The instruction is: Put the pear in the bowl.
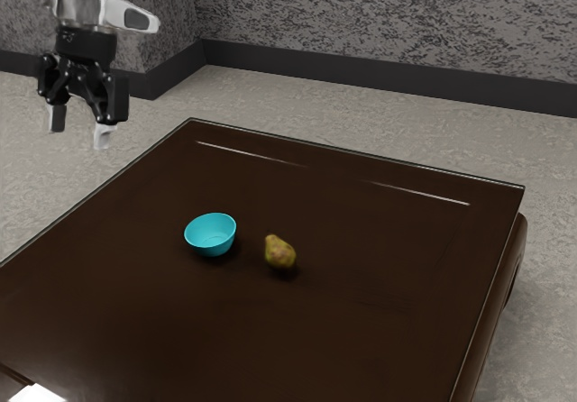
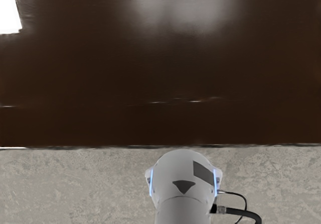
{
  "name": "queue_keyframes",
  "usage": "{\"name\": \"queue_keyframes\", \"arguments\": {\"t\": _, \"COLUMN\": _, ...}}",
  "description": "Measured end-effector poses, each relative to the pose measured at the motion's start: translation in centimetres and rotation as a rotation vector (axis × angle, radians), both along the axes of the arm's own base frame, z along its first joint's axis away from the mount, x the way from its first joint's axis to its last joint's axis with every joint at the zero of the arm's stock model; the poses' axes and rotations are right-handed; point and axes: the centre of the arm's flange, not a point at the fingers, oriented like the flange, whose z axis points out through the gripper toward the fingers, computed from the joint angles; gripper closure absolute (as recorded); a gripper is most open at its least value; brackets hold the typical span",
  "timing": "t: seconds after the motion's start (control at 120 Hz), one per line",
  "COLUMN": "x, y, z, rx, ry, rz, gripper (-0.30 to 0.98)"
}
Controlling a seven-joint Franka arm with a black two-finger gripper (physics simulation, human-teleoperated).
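Observation:
High at the exterior view's upper left, my gripper (image 1: 79, 133) points down, its two fingers wide apart with nothing between them. A yellow-brown pear (image 1: 280, 252) lies on the dark table, just to the exterior view's right of a turquoise bowl (image 1: 211, 234). The bowl stands upright, and a gap separates it from the pear. Both are well below my gripper and toward the exterior view's right.
The dark brown table (image 1: 379, 249) has a glossy top with raised edges. In the wrist view the table (image 2: 160, 73) borders a grey floor (image 2: 75, 184), where the white robot base (image 2: 183, 184) and its black cable appear.

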Motion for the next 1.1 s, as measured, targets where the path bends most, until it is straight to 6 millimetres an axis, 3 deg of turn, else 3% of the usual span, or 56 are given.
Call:
{"name": "queue_keyframes", "arguments": {"t": 0.067, "x": 0.6, "y": -5.7, "z": 0.6, "rx": 0.005, "ry": -0.135, "rz": -0.134, "gripper": 0.0}}
{"name": "queue_keyframes", "arguments": {"t": 0.117, "x": 0.9, "y": -8.9, "z": 0.1, "rx": 0.003, "ry": -0.155, "rz": -0.208, "gripper": 0.0}}
{"name": "queue_keyframes", "arguments": {"t": 0.25, "x": 5.4, "y": -12.4, "z": -5.7, "rx": -0.013, "ry": -0.035, "rz": -0.44, "gripper": 0.0}}
{"name": "queue_keyframes", "arguments": {"t": 0.317, "x": 8.1, "y": -11.5, "z": -8.9, "rx": -0.046, "ry": -0.014, "rz": -0.557, "gripper": 0.0}}
{"name": "queue_keyframes", "arguments": {"t": 0.392, "x": 12.9, "y": -6.5, "z": -14.3, "rx": -0.105, "ry": 0.001, "rz": -0.631, "gripper": 0.0}}
{"name": "queue_keyframes", "arguments": {"t": 0.442, "x": 14.7, "y": -4.3, "z": -16.9, "rx": -0.146, "ry": -0.006, "rz": -0.704, "gripper": 0.0}}
{"name": "queue_keyframes", "arguments": {"t": 0.542, "x": 18.0, "y": -4.1, "z": -23.0, "rx": -0.236, "ry": -0.01, "rz": -0.91, "gripper": 0.0}}
{"name": "queue_keyframes", "arguments": {"t": 0.633, "x": 20.1, "y": -4.5, "z": -27.4, "rx": -0.302, "ry": -0.012, "rz": -1.085, "gripper": 0.0}}
{"name": "queue_keyframes", "arguments": {"t": 0.875, "x": 23.4, "y": -5.6, "z": -33.2, "rx": -0.427, "ry": -0.084, "rz": -1.462, "gripper": 0.0}}
{"name": "queue_keyframes", "arguments": {"t": 1.1, "x": 24.5, "y": -5.6, "z": -36.5, "rx": -0.577, "ry": -0.2, "rz": -1.631, "gripper": 0.0}}
